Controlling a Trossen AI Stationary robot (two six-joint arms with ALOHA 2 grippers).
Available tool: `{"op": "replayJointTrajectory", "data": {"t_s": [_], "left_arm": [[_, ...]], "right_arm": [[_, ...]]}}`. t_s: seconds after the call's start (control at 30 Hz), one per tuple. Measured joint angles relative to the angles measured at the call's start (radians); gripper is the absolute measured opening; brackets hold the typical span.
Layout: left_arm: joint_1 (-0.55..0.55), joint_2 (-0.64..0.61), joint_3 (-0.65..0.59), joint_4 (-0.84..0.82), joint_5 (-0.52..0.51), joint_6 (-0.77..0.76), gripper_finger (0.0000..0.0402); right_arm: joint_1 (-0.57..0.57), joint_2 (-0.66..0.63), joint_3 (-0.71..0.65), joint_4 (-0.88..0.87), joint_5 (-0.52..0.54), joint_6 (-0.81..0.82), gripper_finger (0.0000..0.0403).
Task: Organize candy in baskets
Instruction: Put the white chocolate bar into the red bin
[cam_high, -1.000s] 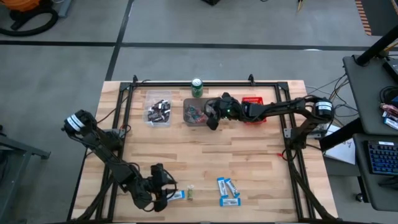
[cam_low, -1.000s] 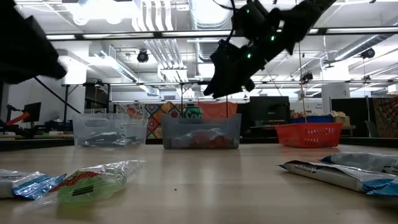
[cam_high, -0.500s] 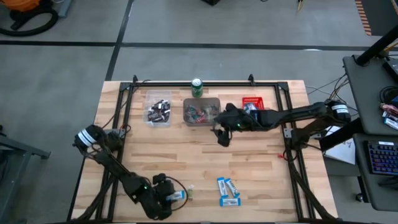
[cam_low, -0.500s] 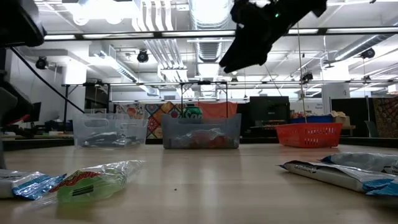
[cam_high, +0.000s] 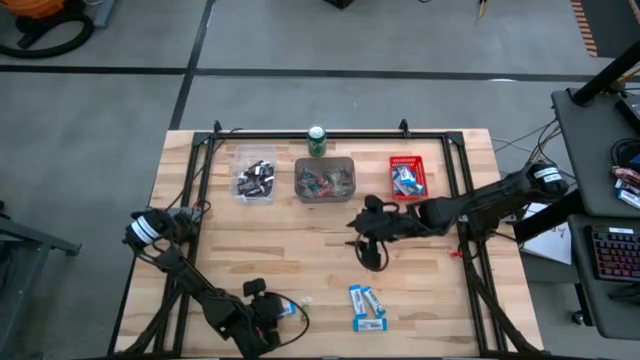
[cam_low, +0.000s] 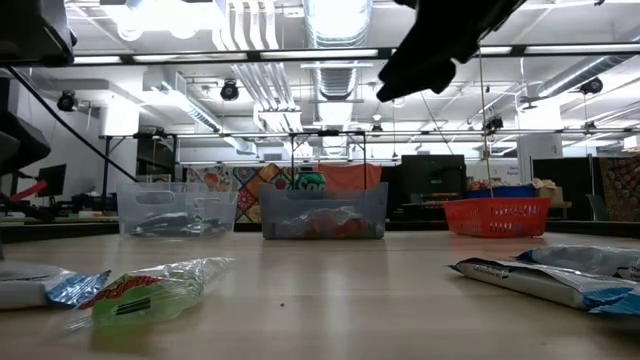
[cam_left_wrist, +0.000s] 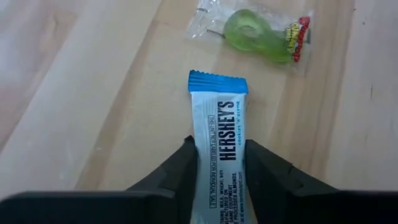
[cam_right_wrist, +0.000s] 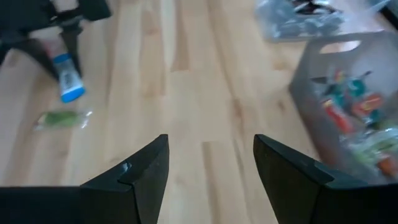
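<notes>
A blue-and-white mini bar (cam_left_wrist: 217, 118) lies near the table's front left, and my left gripper (cam_left_wrist: 221, 155) is shut on it. A green wrapped candy (cam_left_wrist: 261, 34) lies just beyond the bar. My right gripper (cam_right_wrist: 211, 168) hangs open over the table's middle (cam_high: 368, 250), nothing between its fingers. Three more blue-and-white bars (cam_high: 366, 306) lie flat near the front edge. At the back stand the clear basket (cam_high: 256, 177) with dark bars, the grey basket (cam_high: 325, 180) with mixed small pieces, and the red basket (cam_high: 407, 176) with blue bars. My left gripper pinches the bar's two long sides (cam_left_wrist: 214, 158) between its two fingers, at the end nearer the wrist. The fingers slant down from the table's left and lie along the bar. The bar lies flat on the table, its blue crimped end (cam_left_wrist: 217, 83) pointing away from the fingers.
A green drink can (cam_high: 317, 140) stands behind the grey basket. A black frame (cam_high: 300, 133) runs along the table's back and sides. Bare wood lies between the baskets and the loose candy in front.
My right gripper has swung from above the grey basket toward the table's near edge and a little right, staying open. My left gripper has sunk and tipped down onto the blue-and-white bar near the front edge; the bar has shifted slightly.
</notes>
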Motion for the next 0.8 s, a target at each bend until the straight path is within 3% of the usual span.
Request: {"op": "replayJointTrajectory", "data": {"t_s": [0.17,0.37,0.63,0.8], "left_arm": [[-0.002,-0.003,-0.007,-0.01,-0.015,0.064,0.0051],[0.008,-0.047,-0.021,-0.048,-0.104,0.156,0.0039],[0.034,-0.143,-0.036,-0.114,-0.364,0.184,0.0038],[0.095,-0.177,-0.032,-0.092,-0.451,0.266,0.0037]], "right_arm": [[0.062,-0.006,-0.019,0.001,0.001,0.075,0.0223],[0.119,0.0,-0.071,0.027,0.031,0.171,0.0223],[0.131,0.002,-0.202,0.326,0.103,0.216,0.0223],[0.104,0.002,-0.23,0.478,0.105,0.254,0.0223]]}}
